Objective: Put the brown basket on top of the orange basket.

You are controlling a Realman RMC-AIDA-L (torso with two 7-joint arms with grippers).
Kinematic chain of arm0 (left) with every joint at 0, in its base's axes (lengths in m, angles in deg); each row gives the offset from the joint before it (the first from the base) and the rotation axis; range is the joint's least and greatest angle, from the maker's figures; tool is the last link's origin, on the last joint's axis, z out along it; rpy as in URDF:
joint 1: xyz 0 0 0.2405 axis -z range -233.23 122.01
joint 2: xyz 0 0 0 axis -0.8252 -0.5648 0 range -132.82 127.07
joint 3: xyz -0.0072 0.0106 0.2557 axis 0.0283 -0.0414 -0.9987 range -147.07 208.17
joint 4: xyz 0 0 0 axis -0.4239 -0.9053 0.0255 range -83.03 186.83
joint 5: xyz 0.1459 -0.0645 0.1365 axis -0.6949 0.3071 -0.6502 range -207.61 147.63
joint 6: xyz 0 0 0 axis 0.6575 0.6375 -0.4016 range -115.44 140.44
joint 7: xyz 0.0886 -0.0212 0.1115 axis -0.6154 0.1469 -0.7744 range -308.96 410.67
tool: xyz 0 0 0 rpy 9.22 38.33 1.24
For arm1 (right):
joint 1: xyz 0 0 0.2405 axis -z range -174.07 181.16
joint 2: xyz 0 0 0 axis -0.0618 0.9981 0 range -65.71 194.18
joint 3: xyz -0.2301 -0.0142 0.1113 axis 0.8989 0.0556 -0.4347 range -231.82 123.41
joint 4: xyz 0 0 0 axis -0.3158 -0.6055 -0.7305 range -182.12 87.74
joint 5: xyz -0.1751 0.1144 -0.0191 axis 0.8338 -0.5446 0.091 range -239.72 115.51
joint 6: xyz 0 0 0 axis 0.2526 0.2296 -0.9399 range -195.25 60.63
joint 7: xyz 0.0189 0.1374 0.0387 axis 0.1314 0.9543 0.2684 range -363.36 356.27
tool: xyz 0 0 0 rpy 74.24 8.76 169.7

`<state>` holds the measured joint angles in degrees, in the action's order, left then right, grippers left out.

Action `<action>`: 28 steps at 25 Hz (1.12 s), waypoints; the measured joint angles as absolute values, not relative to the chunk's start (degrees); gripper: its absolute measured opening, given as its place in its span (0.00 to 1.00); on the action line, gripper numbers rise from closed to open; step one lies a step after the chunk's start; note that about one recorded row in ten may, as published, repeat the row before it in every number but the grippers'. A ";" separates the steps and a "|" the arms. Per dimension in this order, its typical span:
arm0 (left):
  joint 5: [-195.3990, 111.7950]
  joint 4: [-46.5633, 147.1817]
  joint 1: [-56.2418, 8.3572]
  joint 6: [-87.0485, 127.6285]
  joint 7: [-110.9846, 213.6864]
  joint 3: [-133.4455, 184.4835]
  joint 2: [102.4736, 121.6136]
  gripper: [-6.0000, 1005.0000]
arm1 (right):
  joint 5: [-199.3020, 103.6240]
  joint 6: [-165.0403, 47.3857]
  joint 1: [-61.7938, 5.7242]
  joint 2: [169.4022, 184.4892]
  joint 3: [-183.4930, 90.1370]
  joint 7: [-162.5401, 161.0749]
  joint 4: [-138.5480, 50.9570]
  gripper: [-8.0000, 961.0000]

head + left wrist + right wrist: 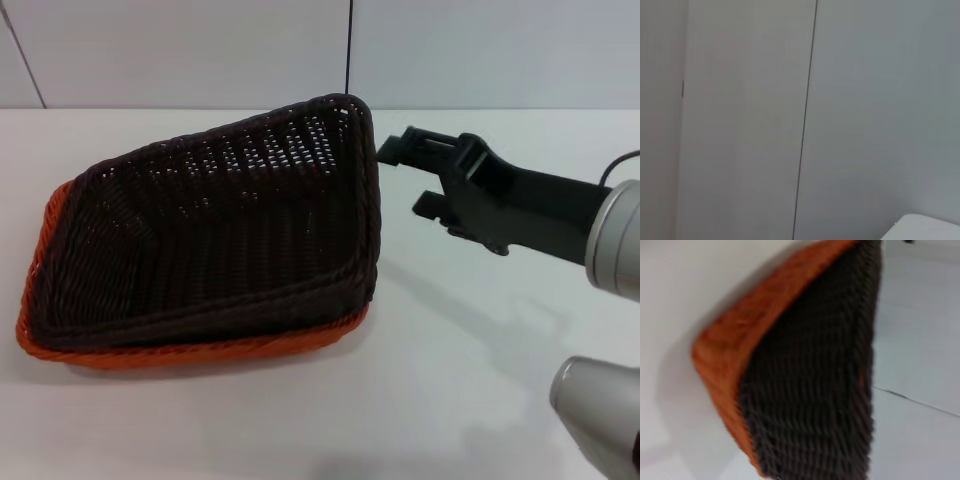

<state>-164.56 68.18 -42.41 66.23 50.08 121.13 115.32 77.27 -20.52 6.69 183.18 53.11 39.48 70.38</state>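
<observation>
The brown basket (220, 230) lies inside the orange basket (190, 352) on the white table, tilted, with its far right corner raised. Only the orange basket's left and front rim shows beneath it. My right gripper (412, 178) is open and empty, just right of the brown basket's raised corner and apart from it. The right wrist view shows the brown basket (815, 390) nested in the orange basket (725, 355) from close up. My left gripper is out of view; its wrist view shows the wall and a white corner.
The white table (450, 380) stretches to the right and front of the baskets. A pale wall with a dark vertical seam (349, 50) stands behind. My right arm (560, 215) reaches in from the right.
</observation>
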 joint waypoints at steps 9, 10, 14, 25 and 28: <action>-164.44 68.65 -42.45 68.16 50.06 121.32 115.25 0.77 | 73.78 -47.38 14.46 183.27 57.88 39.72 63.31 0.74; -164.48 68.73 -42.46 68.61 50.06 121.35 115.24 0.77 | 72.32 -51.60 14.70 183.25 58.38 39.73 61.96 0.74; -164.62 68.62 -41.82 69.00 50.06 121.35 115.05 0.77 | 62.55 -65.67 13.51 183.11 59.43 40.02 56.46 0.74; -165.96 68.63 -41.60 69.15 49.98 121.34 114.67 0.77 | 62.15 -96.83 6.29 182.80 62.11 75.43 41.26 0.74; -166.22 68.53 -41.22 69.25 49.98 121.31 114.50 0.77 | 70.90 -106.17 4.75 182.84 62.73 93.84 32.83 0.74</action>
